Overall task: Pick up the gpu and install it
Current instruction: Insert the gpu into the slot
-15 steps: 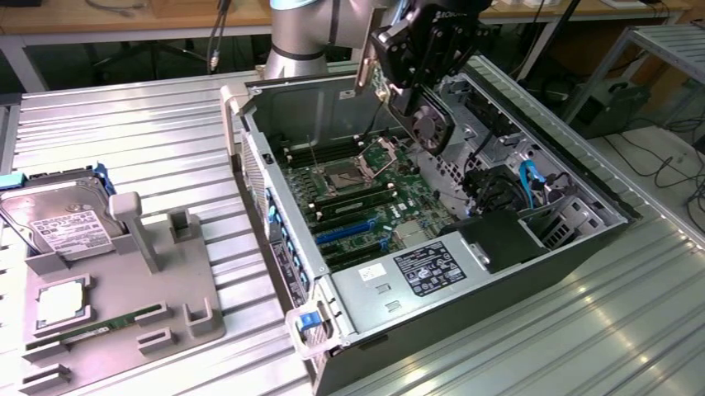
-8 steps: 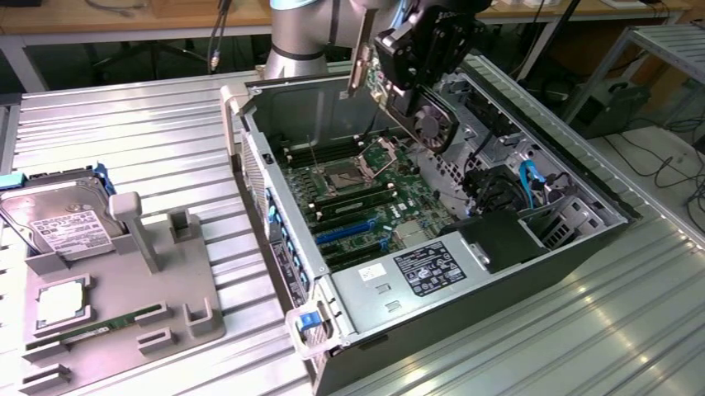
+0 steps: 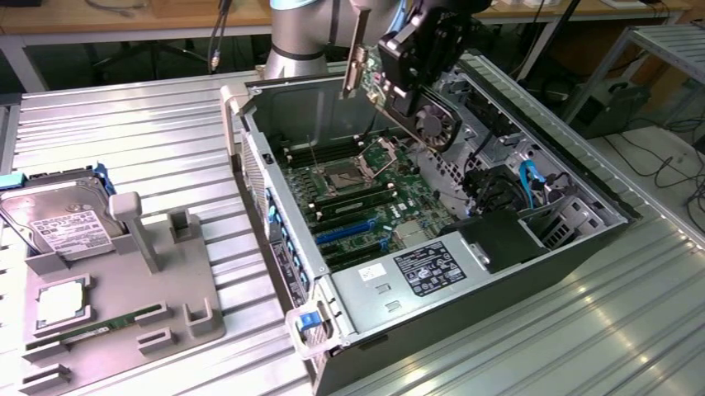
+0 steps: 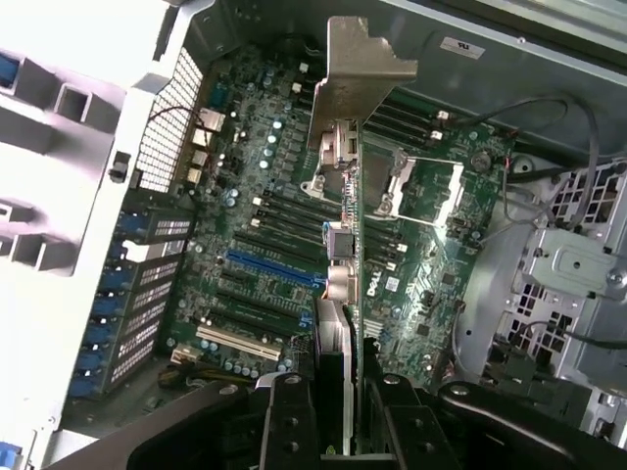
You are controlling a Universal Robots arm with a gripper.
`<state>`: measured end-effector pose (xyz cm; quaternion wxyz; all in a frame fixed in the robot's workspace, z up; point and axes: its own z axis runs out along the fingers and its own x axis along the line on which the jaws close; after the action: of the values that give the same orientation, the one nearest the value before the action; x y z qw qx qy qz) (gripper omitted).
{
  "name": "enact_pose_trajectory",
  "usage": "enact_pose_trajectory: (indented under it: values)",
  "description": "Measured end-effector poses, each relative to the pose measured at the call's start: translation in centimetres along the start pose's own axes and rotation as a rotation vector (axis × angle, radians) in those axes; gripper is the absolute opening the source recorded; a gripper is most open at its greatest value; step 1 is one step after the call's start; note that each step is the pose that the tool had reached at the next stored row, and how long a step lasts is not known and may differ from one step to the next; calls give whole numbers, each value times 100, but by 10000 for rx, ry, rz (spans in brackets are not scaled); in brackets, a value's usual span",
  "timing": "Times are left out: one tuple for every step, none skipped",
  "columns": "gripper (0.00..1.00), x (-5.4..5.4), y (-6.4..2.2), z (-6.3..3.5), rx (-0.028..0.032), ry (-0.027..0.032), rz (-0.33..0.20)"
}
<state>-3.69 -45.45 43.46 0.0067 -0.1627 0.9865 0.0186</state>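
Note:
The gpu point(image 3: 424, 111) is a flat black card with a round fan and a silvery bracket point(image 3: 355, 58) at one end. It hangs tilted above the open computer case point(image 3: 264, 190), over the green motherboard point(image 3: 352, 190). My gripper point(image 3: 405, 70) is shut on its upper edge. In the wrist view the gpu point(image 4: 338, 323) shows edge-on between my two black fingers point(image 4: 289, 421), its bracket point(image 4: 358, 78) pointing away over the board. The blue expansion slot point(image 4: 274, 266) lies beside the card's line, well below it.
A grey fixture point(image 3: 121, 305) on the exterior view's left carries a silver hard drive point(image 3: 61, 219), a processor point(image 3: 61, 301) and a green memory stick point(image 3: 99, 327). Inside the case are a labelled power supply point(image 3: 424, 268), blue cables point(image 3: 529, 186) and a drive cage point(image 4: 578, 264).

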Motion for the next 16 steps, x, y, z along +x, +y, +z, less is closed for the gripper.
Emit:
enact_pose_trajectory:
  values:
    - [27,0,0,0,-2,3,-98]
    - [27,0,0,0,-4,8,-256]
    - [27,0,0,0,-7,12,-365]
    - [27,0,-1,0,-9,16,-470]
    - [27,1,-1,1,-12,19,-588]
    - [27,2,-1,0,-14,24,-703]
    - [27,3,-2,0,-16,27,-808]
    - [27,4,-3,0,-18,31,-923]
    - [27,4,-3,0,-20,35,-1028]
    - [27,5,-4,0,-22,39,-1138]
    - [27,6,-5,0,-24,42,-1240]
    - [27,6,-5,0,-26,46,-1340]
    - [27,6,-5,0,-27,50,-1445]
    - [27,6,-5,0,-30,54,-1565]
    - [27,6,-5,0,-32,58,-1676]
    - [27,7,-5,0,-36,61,-1810]
